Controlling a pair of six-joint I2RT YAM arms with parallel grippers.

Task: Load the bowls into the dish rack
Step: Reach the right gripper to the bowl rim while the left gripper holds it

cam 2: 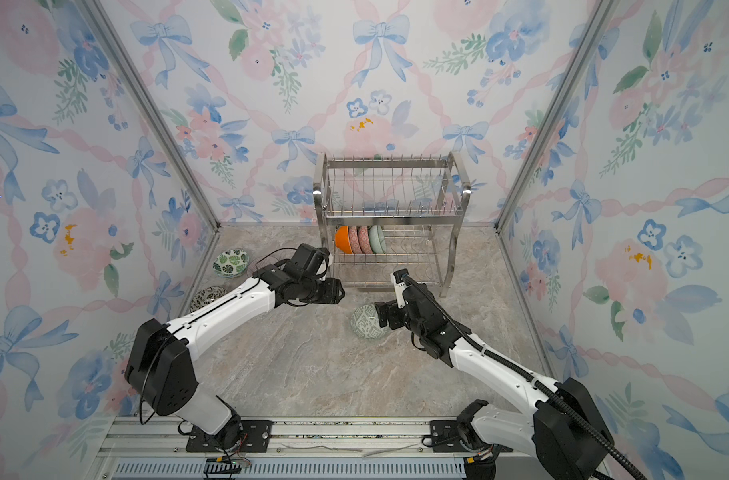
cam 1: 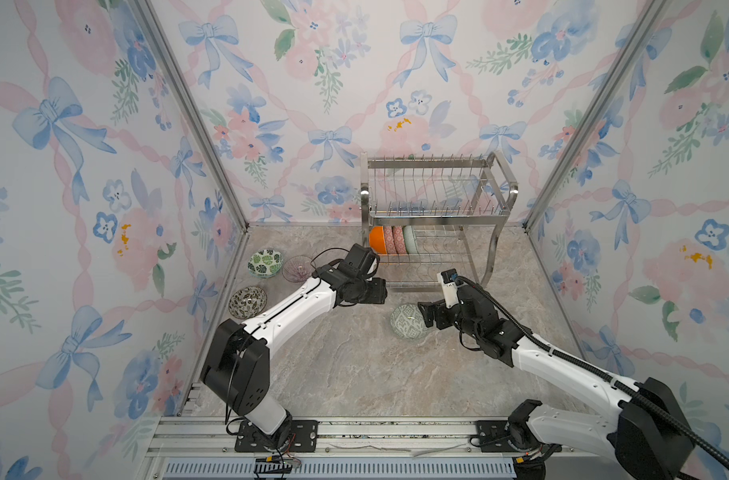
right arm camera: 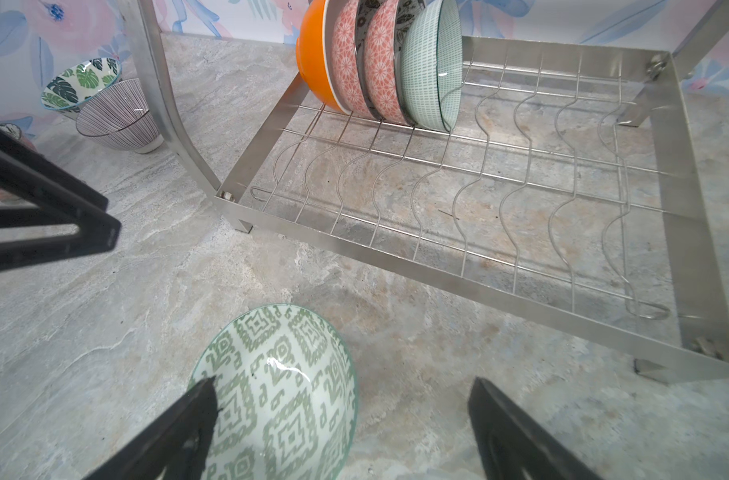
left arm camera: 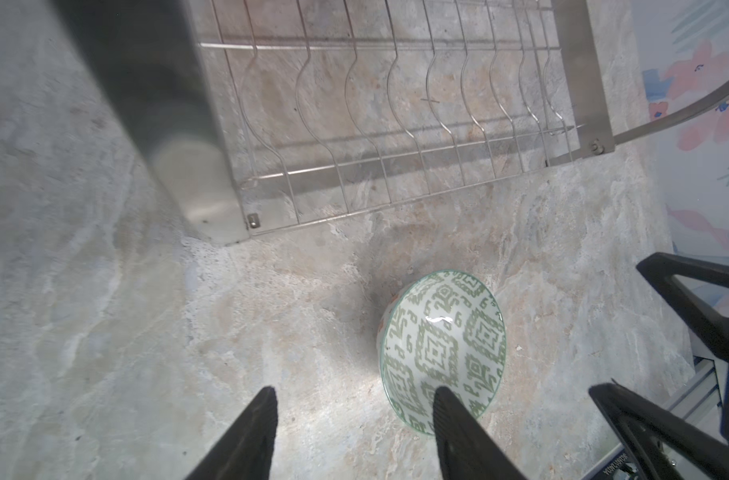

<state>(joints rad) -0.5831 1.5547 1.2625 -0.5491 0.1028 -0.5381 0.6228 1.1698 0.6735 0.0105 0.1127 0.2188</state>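
The dish rack (cam 1: 496,189) (cam 2: 456,174) stands at the back. Its lower tier (right arm camera: 683,199) holds several bowls on edge: orange (cam 1: 376,240) (right arm camera: 313,62), pink (right arm camera: 381,66) and mint (right arm camera: 427,70). A green geometric bowl (cam 1: 408,322) (cam 2: 366,321) (left arm camera: 446,345) (right arm camera: 279,390) lies on the table in front. My right gripper (cam 1: 423,316) (right arm camera: 344,382) is open at this bowl, one finger over its inside. My left gripper (cam 1: 382,291) (left arm camera: 352,390) is open and empty, just left of the bowl.
Three more bowls sit at the far left of the table: green leaves (cam 1: 265,262) (right arm camera: 82,81), purple lines (cam 1: 297,268) (right arm camera: 117,116) and dark leaves (cam 1: 247,302). The rack's curved leg (right arm camera: 163,104) and front rail (left arm camera: 354,208) are close to both grippers.
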